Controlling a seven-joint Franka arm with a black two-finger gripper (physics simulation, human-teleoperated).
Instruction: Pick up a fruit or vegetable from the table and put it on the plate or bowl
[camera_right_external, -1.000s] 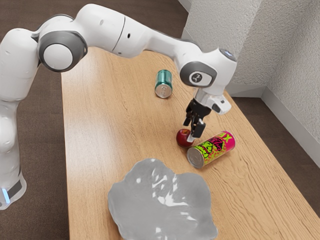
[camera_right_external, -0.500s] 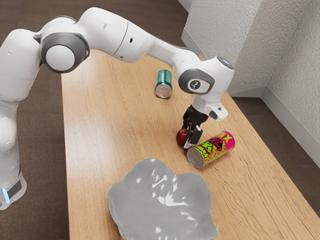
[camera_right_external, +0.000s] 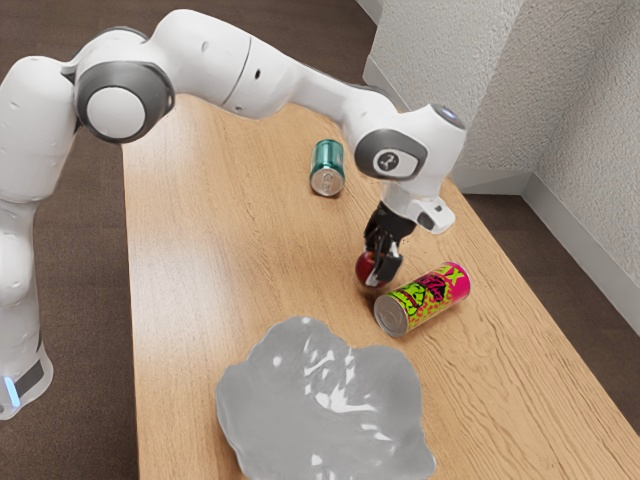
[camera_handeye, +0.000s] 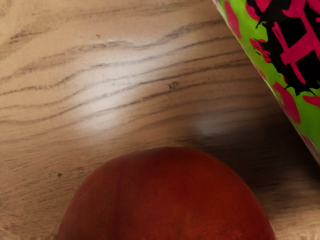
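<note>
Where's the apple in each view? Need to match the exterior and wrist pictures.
Exterior view: the apple is held in the gripper's fingers, just to the exterior view's left of the green-and-pink can and beyond the grey plate.
Wrist view: the apple is large and close, with the can lying on the wood beyond it.
Shared landmark: the green-and-pink can.

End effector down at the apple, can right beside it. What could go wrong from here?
1. The green-and-pink can lies on its side close beside the apple; the end effector could nudge it and set it rolling.
2. The apple is round, so an off-centre grip might let it slip on the lift.
3. The grey plate looks wavy; the apple may roll after release.
</note>
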